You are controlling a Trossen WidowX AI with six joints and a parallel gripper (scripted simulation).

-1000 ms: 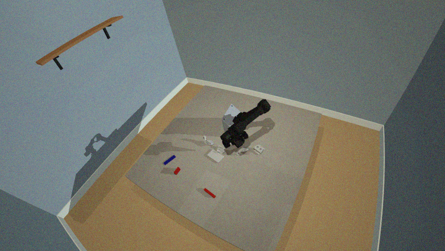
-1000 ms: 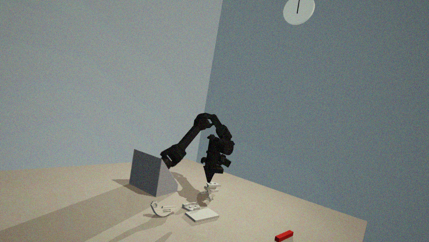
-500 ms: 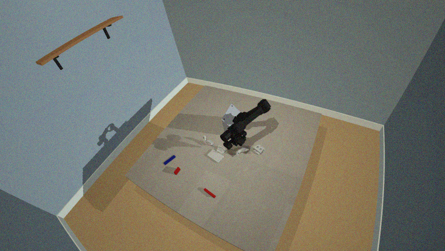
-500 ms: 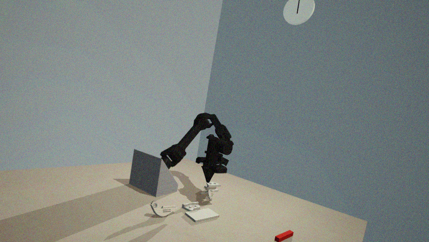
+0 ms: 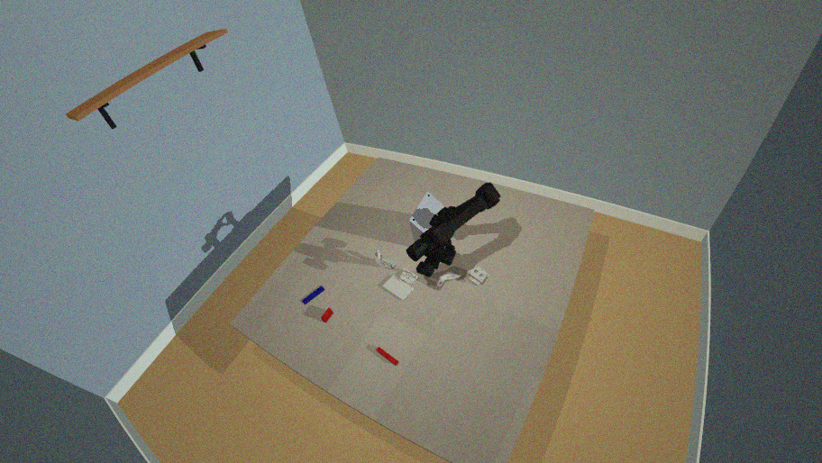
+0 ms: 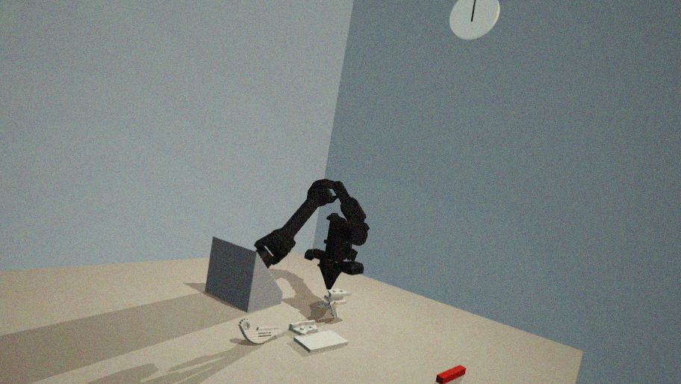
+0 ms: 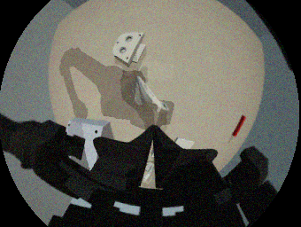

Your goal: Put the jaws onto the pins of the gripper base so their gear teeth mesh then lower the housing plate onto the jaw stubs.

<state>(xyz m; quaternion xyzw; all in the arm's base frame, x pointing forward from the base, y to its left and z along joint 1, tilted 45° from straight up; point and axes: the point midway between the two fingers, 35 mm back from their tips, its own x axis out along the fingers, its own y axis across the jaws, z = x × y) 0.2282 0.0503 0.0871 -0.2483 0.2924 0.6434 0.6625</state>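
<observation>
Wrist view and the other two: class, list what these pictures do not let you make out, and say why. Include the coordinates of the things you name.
- Gear teeth of the jaw (image 5: 448, 278) (image 7: 148, 95) beneath the end effector (image 6: 328, 288) (image 7: 153, 129): too small and blurred in the top and wrist views.
- Blue bar (image 5: 313, 295): outside the exterior and wrist views.
- Clock (image 6: 470, 21): upper part cut off by the exterior view's top edge.
- Arm's mounting block (image 5: 423, 211) (image 6: 228, 274) (image 7: 90, 129): partly hidden behind the arm in the top view.

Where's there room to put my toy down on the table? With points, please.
There's a big open patch on the table (image 5: 488, 356) (image 6: 428, 329) (image 7: 199, 80) between the holey plate (image 5: 478, 279) (image 6: 337, 290) (image 7: 133, 48) and the long red stick (image 5: 387, 356) (image 6: 450, 374) (image 7: 239, 126). Another lies between that stick and the white slab (image 5: 397, 287) (image 6: 321, 341) (image 7: 184, 143). It's crowded around the slab and jaws, where the robot's working, so I'd keep hands out.
</observation>
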